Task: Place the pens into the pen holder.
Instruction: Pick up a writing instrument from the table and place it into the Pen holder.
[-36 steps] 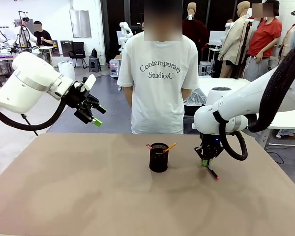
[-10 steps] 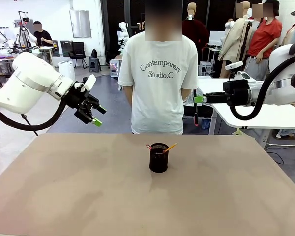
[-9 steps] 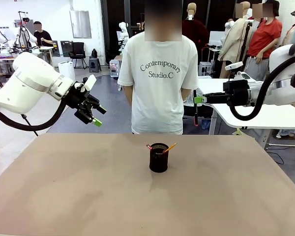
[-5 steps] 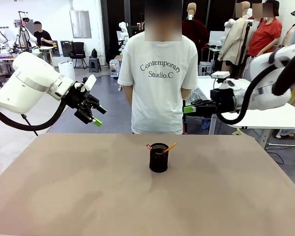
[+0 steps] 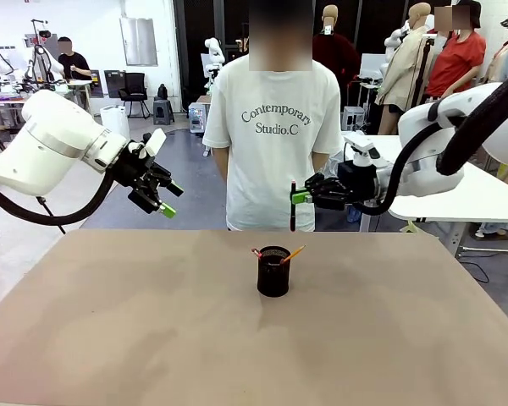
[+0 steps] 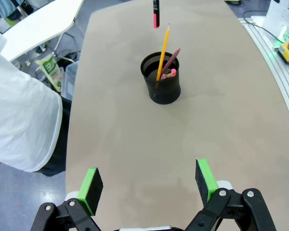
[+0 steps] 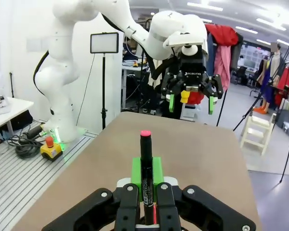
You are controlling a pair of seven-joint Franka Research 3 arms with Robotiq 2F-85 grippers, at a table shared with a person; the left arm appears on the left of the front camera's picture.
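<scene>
The table is a plain brown top in a busy lab, with a person in a white T-shirt standing at its far edge.

From the front, you see the holder near the table's middle, with the pencil and the brown pen leaning out of it. The right gripper hangs high above and just to the right of the holder, its jaws clamped on the marker, which hangs straight down, well clear of the rim. The left gripper is parked up at the left, far from the work.

In the left wrist view, the left jaws stand wide apart and empty. Beyond them you see the holder with the pencil, pen and a pink-ended one inside, and the marker's red tip dangling above the table past it.

In the right wrist view, the marker is pinched between the green pads, red end pointing up in the picture, with the left gripper across the table.

You're on the last pen, I'd say: at least three are in, one is being carried. Next you need to bring the marker's tip over the holder's mouth, lower it past the leaning pencil, then let go.
</scene>
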